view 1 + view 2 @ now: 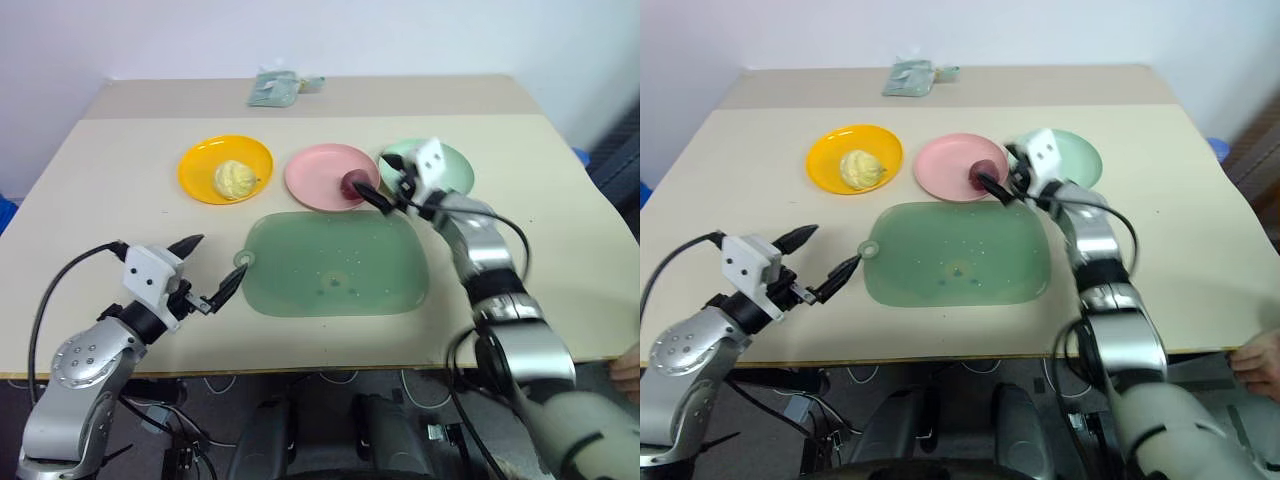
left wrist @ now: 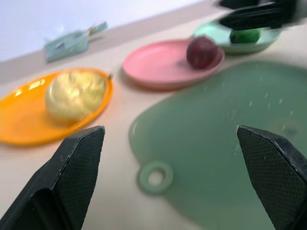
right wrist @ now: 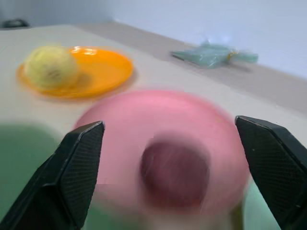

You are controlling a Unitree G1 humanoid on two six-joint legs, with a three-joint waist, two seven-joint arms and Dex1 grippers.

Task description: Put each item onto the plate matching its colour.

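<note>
The pale yellow item [image 1: 235, 180] lies on the orange-yellow plate [image 1: 200, 160]. On the pink plate [image 1: 315, 170], near its right rim, rests the dark red ball [image 1: 351, 183]. My right gripper [image 1: 377, 176] is open, higher than the ball, with a finger on each side of it in the right wrist view, over the gap between the pink plate and the mint green plate [image 1: 455, 168]. The dark green ball [image 2: 244, 35] sits on the mint plate, partly behind that gripper. My left gripper [image 1: 220, 258] hangs open and empty over the table, left of the mat.
A translucent green cutting mat [image 1: 335, 262] lies in front of the plates. A greenish packet [image 1: 272, 90] rests at the table's far edge. A person's hand [image 1: 1255, 362] shows at the near right, beyond the table's front edge.
</note>
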